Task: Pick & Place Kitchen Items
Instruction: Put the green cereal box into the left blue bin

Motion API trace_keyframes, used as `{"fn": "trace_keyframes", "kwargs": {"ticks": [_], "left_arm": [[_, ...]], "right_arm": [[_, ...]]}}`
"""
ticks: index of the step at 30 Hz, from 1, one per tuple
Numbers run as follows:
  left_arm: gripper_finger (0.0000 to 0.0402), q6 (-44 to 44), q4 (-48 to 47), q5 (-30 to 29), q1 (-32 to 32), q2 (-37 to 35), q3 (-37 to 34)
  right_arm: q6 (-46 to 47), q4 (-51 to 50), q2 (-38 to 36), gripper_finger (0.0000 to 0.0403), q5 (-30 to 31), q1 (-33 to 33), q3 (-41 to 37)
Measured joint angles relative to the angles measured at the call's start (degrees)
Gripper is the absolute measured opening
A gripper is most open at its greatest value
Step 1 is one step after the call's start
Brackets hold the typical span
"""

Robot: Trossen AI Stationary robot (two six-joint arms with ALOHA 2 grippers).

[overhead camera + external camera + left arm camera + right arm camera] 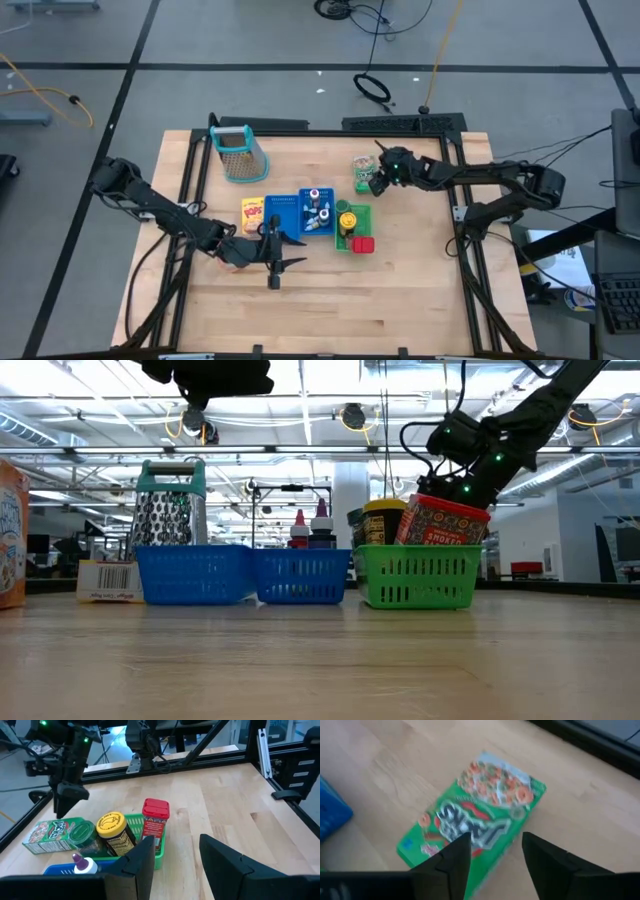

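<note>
Cardboard, thin and light, is what the yellow box (252, 211) looks to be; it lies flat on the table (420, 290) just left of the blue tray (287, 212) and would be crushed by a hard squeeze, so it should be taken across its narrow edges. Left gripper (275, 262) is seen w/ fingers apart, empty, just in front of the blue tray. Small bottles (316, 210) stand in the blue tray: smooth, tippy, best pinched at the body. Yellow-lidded jar (114, 831) and red-lidded spice container sit in the green tray (156, 851); both rigid, prob. heavier. Green cereal box (475, 815) lies flat at the back; right gripper (380, 182) is held just above it, fingers apart, nothing gripped. Green box is judged light & fairly stiff, though the right wrist view is blurred.
</note>
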Motion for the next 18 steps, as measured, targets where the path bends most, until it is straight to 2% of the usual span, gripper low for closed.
{"fn": "trace_keyframes", "kwargs": {"ticks": [18], "left_arm": [[0.0159, -0.04, 0.57, 0.04, 0.00, 0.01, 0.00]], "right_arm": [[1.66, -0.10, 0.18, 0.0240, 0.13, 0.00, 0.07]]}}
